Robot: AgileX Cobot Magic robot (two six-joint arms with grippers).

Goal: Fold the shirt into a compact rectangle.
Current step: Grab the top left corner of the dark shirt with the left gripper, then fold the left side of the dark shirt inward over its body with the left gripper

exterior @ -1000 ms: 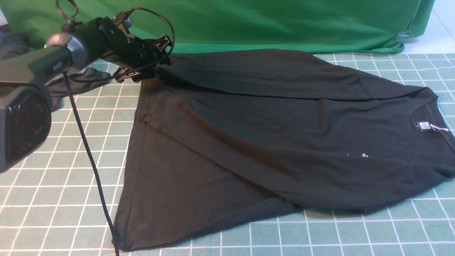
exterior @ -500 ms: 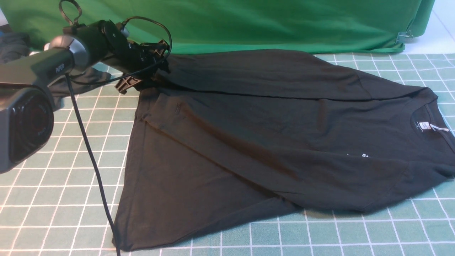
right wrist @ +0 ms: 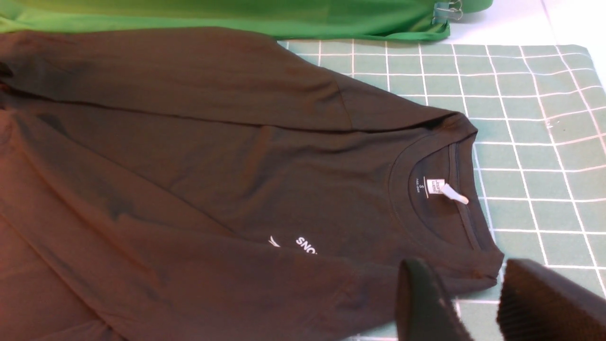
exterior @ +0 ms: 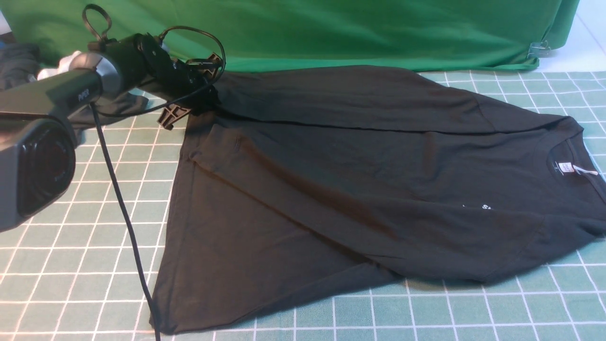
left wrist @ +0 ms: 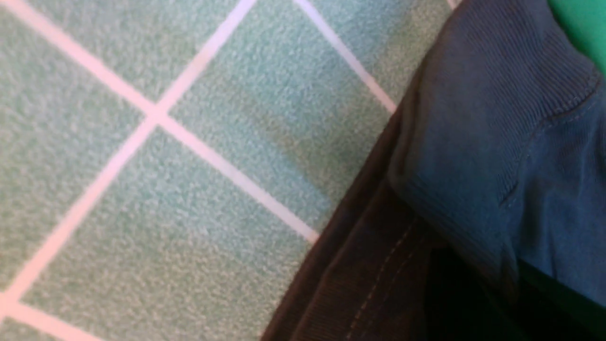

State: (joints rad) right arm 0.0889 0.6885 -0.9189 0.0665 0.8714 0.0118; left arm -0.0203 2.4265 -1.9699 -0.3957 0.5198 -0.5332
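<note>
Lying flat over the checked cloth (exterior: pixel 94 246) is the black shirt (exterior: pixel 331 166) — the green cloth (exterior: pixel 331 33) runs behind it, and dark bunched clothes (exterior: pixel 18 64) sit past the left arm (exterior: pixel 52 94). The left gripper (exterior: pixel 210 102) is pinching the shirt near the green cloth, while the right gripper's (right wrist: pixel 468 289) fingers are spread, holding nothing. Since a second ago, the left gripper has sunk lower.
</note>
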